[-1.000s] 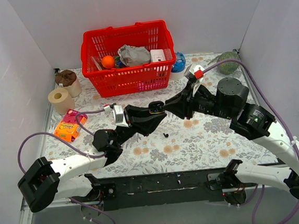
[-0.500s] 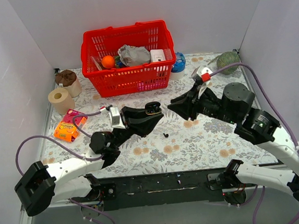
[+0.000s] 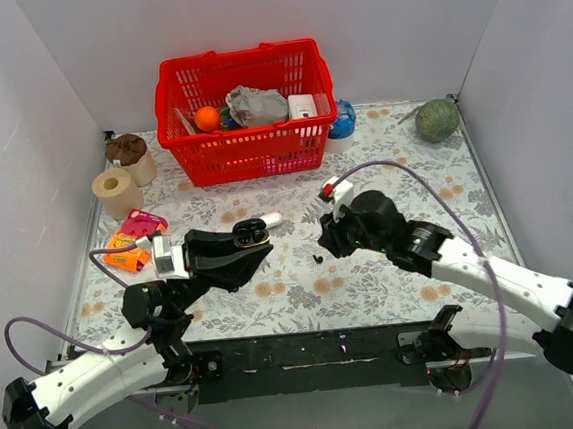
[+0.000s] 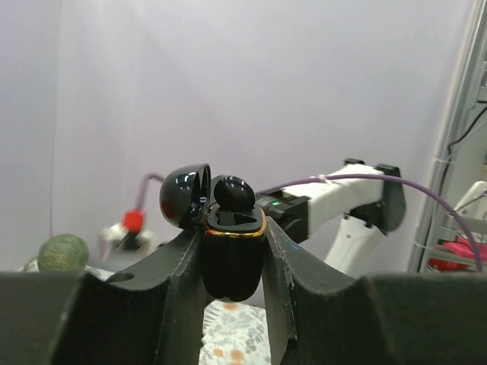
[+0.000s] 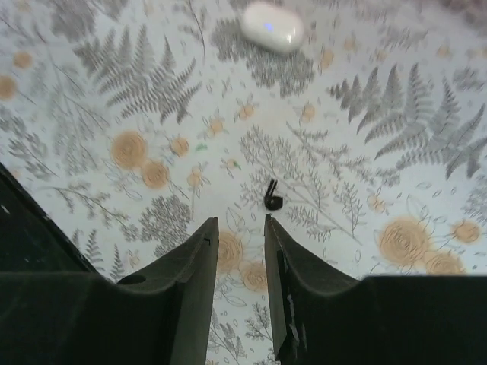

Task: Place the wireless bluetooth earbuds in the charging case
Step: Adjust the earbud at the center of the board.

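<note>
Two earbuds: one placed, one loose. Nearest is the left gripper point(image 4: 233, 237), at 7 o'clock on the floral-print tablecloth point(image 3: 390, 135). Its jaws are clenched on the small glossy black pebble-shaped charging case point(image 4: 232, 270), gripped by its sides and apparently lifted off the cloth. The hinged lid point(image 4: 185, 196) is flipped open toward 10 o'clock in the wrist view. The tiny black seated earbud point(image 4: 234, 192) pokes up from the gold-rimmed well; cannot tell if it is fully home.

The right gripper point(image 5: 238, 226) sits at 5 o'clock of table centre, pointing down. Its jaws are partly apart, holding nothing and touching nothing. The tiny black short-stemmed loose earbud point(image 5: 272, 199) lies on the cloth just past the fingertips at 1 o'clock, not between them.

Judgement: the bud is very light, hard, smooth and rounded, so it is likely to squirt out under a pinch. Take it across the bulb with the stem free, using a light squeeze. The jaws need a small shift toward 1 o'clock first. The case looks slick too, but the side clamp looks steady.

Farther off, a white pill-shaped plastic case point(image 5: 272, 26) lies at 12 o'clock of the bud, well apart.

Far edge:
- Red plastic mesh basket point(image 3: 246, 153) at 12 o'clock, with assorted items inside.
- Paper rolls point(image 3: 117, 192) at 10 o'clock.
- Orange snack packet point(image 3: 129, 250) at 9 o'clock.
- Green round fruit point(image 3: 437, 119) at 2 o'clock.
</note>
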Robot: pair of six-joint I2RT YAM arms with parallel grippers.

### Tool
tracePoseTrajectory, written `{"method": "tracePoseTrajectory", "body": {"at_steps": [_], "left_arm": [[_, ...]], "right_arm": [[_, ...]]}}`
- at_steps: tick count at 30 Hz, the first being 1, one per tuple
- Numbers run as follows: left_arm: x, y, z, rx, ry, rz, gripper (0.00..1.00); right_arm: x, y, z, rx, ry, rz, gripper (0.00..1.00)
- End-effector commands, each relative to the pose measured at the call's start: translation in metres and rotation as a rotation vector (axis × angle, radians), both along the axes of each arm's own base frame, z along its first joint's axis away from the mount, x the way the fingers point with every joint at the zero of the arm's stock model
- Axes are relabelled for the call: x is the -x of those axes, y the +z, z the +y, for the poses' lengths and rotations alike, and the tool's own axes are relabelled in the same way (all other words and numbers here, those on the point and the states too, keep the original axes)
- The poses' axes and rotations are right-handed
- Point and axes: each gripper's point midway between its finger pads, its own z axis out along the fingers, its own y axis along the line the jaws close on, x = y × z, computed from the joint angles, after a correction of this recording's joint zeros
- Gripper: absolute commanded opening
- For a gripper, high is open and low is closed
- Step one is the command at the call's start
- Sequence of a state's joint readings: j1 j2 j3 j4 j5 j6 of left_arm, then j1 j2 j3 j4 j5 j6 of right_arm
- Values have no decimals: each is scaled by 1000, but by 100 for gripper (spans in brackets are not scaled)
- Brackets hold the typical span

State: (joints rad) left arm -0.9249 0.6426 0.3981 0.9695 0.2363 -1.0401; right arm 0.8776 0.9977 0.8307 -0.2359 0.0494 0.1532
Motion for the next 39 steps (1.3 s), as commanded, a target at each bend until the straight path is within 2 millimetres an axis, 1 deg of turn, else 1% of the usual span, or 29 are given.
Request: {"method": "tracePoseTrajectory", "body": {"at_steps": [1, 2, 4, 5, 6, 7, 9, 10, 13, 15, 16, 18, 19, 22, 23, 26, 33, 37, 39], "left_arm": [[8, -33, -9, -122, -97, 137, 0], [8, -38, -7, -124, -96, 155, 0], [13, -40, 1, -106, -101, 165, 0], [13, -45, 3, -108, -96, 176, 0], [14, -43, 9, -91, -85, 178, 0], [14, -44, 11, -89, -79, 178, 0], [15, -47, 14, -90, -69, 180, 0], [16, -47, 16, -87, -66, 176, 0], [15, -50, 15, -104, -64, 181, 0], [16, -53, 13, -116, -70, 183, 0], [16, -55, 12, -122, -74, 182, 0], [16, -58, 10, -128, -80, 187, 0], [16, -59, 9, -131, -85, 189, 0], [17, -61, 8, -134, -92, 190, 0], [17, -61, 7, -136, -94, 188, 0], [17, -61, 7, -136, -95, 189, 0], [15, -65, 8, -131, -91, 201, 0], [15, -67, 8, -133, -86, 202, 0], [14, -67, 8, -133, -84, 202, 0]], "right_arm": [[-5, -48, 6, 113, 12, 79, 38], [-4, -70, 8, 153, 12, 125, 39], [-6, -93, 11, 178, 3, 163, 41], [-5, -98, 12, 181, 8, 174, 42], [-8, -102, 14, 182, 0, 171, 42], [-9, -114, 14, 206, -13, 194, 43], [-12, -124, 14, 226, -19, 201, 43], [-13, -133, 14, 242, -28, 213, 43], [-16, -147, 12, 261, -51, 221, 42], [-16, -157, 7, 276, -73, 229, 35], [-16, -163, 4, 288, -84, 237, 27], [-16, -171, 2, 300, -92, 246, 20], [-16, -175, 1, 308, -97, 253, 14], [-13, -183, -1, 318, -96, 271, 6], [-17, -182, 3, 300, -98, 260, 5], [-20, -189, 0, 314, -110, 268, 2], [-29, -195, -10, 316, -157, 277, 1], [-36, -192, -9, 290, -158, 273, 1], [-40, -189, -5, 269, -147, 280, 1]]}}
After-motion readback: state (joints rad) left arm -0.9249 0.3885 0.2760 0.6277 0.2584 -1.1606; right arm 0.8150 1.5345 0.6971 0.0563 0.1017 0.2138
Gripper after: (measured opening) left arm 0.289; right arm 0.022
